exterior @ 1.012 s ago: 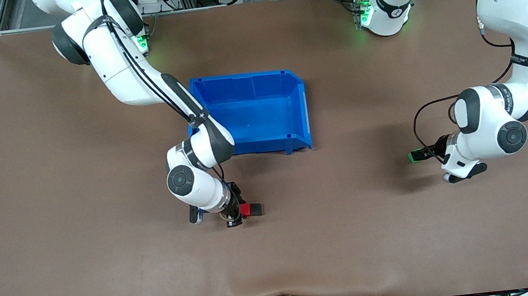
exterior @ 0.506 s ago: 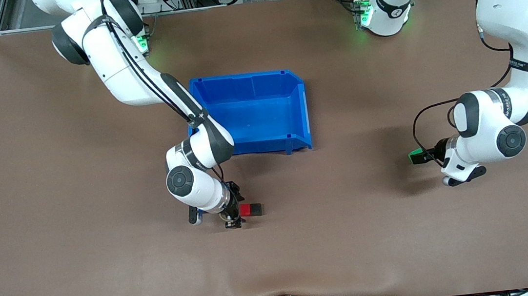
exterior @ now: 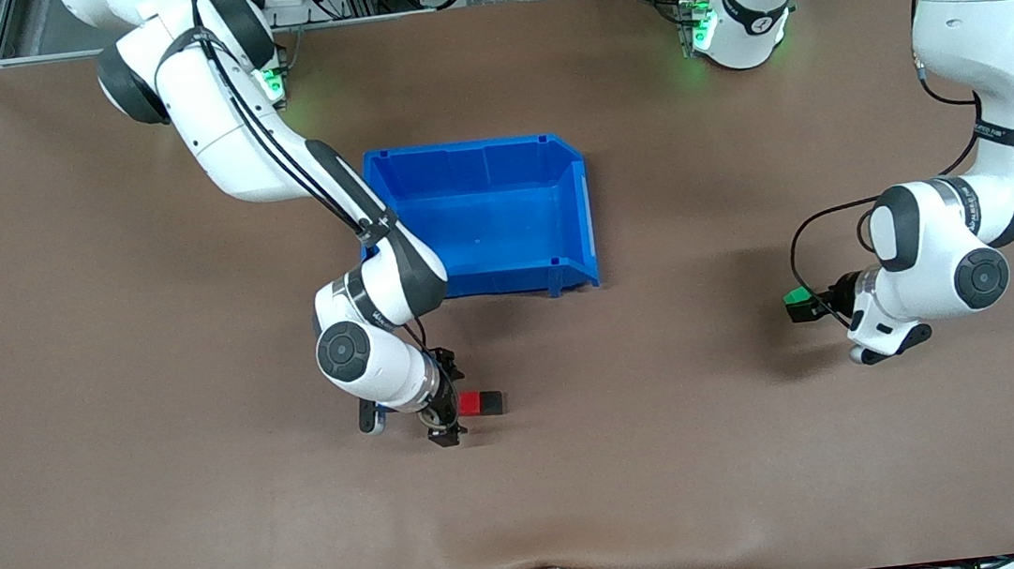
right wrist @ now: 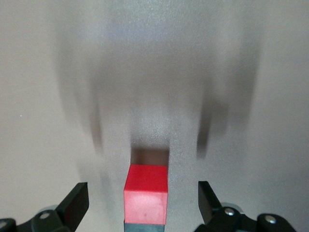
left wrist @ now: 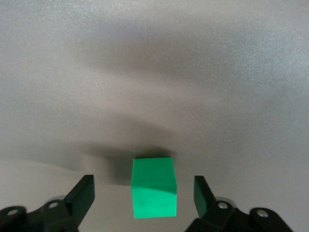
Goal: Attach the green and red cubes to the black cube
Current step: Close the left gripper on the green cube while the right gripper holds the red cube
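Both grippers stand open, left gripper (left wrist: 143,193) around green cube (left wrist: 153,187), right gripper (right wrist: 143,198) around red cube (right wrist: 146,194), black cube (right wrist: 145,227) half-hidden

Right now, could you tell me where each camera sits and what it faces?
Front view: high across the table, facing both arms' bases, the blue bin and all cubes.
Left wrist view: over the green cube, left gripper open astride it.
Right wrist view: over the red cube touching the black cube, right gripper open.
The front view shares the cubes.

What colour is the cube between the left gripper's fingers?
Bright green cube, clearest in the left wrist view.
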Robot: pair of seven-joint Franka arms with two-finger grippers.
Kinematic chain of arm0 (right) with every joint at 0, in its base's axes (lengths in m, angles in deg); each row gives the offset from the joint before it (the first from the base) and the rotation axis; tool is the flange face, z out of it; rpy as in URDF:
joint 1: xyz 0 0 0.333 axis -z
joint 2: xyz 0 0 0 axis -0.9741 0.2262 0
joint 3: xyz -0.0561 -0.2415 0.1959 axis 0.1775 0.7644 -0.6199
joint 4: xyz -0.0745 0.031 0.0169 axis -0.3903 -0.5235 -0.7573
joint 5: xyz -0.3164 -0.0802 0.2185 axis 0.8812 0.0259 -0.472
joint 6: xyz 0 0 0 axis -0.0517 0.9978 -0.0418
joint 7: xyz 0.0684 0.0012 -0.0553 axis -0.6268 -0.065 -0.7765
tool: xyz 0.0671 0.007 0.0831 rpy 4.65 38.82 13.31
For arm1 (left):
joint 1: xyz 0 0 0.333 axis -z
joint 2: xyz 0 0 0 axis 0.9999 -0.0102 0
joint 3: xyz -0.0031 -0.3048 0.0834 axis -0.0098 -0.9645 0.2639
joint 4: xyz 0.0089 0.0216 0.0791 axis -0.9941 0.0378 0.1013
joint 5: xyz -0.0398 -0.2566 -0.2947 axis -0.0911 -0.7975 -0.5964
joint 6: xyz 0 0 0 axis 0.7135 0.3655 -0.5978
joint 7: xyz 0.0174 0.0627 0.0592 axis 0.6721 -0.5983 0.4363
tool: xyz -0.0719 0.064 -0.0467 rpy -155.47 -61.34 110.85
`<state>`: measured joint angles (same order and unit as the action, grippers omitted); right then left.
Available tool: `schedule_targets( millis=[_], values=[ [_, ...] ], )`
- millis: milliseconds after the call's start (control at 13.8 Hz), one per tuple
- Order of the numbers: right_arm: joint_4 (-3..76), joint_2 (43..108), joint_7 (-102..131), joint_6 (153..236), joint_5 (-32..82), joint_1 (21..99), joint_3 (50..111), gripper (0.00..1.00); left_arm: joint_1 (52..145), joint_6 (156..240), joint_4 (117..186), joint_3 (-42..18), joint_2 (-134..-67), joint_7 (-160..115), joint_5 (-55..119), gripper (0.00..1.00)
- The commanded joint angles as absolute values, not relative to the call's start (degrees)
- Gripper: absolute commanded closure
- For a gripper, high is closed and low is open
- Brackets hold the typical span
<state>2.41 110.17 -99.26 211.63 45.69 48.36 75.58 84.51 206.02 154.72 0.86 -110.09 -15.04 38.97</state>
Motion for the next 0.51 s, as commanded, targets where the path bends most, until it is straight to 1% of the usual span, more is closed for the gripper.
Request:
schedule_targets(
  millis=[0, 289, 361, 434],
  values=[
    [2.56, 108.91, -99.69, 209.71, 46.72, 48.80, 75.44, 0.00, 84.41, 206.12, 152.95, 0.75, -111.52, -14.26, 38.25, 0.15],
    [2.56, 108.21, -99.78, 209.54, 46.81, 48.72, 75.53, 0.00, 84.41, 206.12, 152.68, 0.84, -111.87, -14.26, 38.25, 0.23],
    [2.56, 107.69, -99.87, 209.54, 47.07, 48.63, 75.53, 0.00, 84.32, 206.12, 152.68, 0.84, -111.87, -14.26, 38.25, 0.33],
    [2.64, 107.07, -99.87, 209.45, 47.42, 48.72, 75.44, 0.00, 84.32, 206.12, 152.68, 0.84, -111.87, -14.26, 38.25, 0.33]
  ],
)
